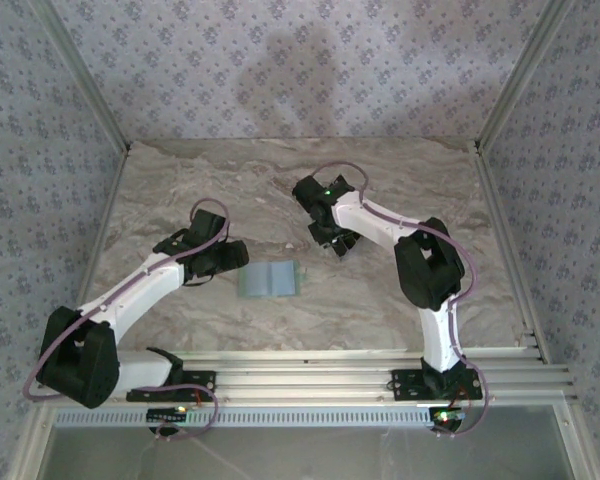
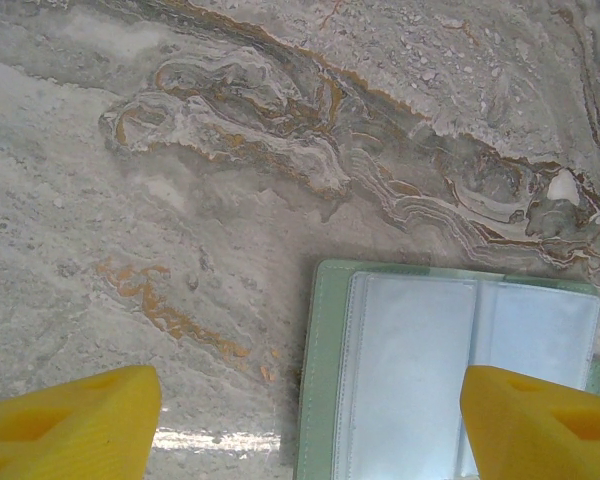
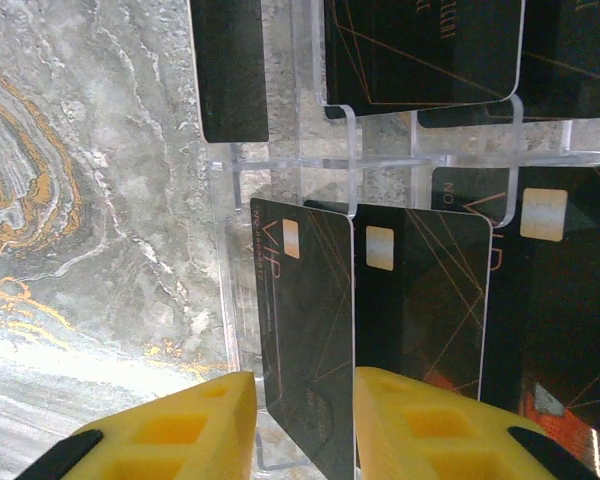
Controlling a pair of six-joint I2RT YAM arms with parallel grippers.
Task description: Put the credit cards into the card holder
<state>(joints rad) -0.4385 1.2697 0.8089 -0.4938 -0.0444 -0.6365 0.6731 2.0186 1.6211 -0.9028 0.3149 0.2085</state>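
Claws first: the left claw (image 2: 305, 390) is held wide apart, with nothing between its yellow fingers (image 2: 70, 420). These are seen at the lower corners of the left wrist view, the rest being cut off by the frame. The right claw (image 3: 305, 385) is set closely on either side of a black card (image 3: 305, 330). Whether it is clamped on that card cannot be told, since the lower edge of the card is lost between the fingers.

A marble-patterned table (image 1: 380, 300) is enclosed by patterned walls (image 1: 280, 70). The left arm (image 1: 140, 285) and right arm (image 1: 430, 270) are stretched over it from the near edge. Seen from above, whatever lies beneath the right wrist at the far middle is covered and cannot be made out.

A clear plastic rack (image 3: 280, 160) is shown in the right wrist view. Its slots are hard to trace through the transparent walls. More cards (image 3: 420, 50) are stood in it, those at the top and right being cut off by the frame.

The card holder (image 1: 270, 280) is laid open on the table near the middle, just right of the left claw and well apart from the rack. Its clear pockets (image 2: 410, 350) are turned upward. In the left wrist view its near end is cut off and one corner is covered by a finger.

Thin gold lines, a pale chip and the letters VIP are carried by the card between the fingers. Smaller print is too blurred to read.
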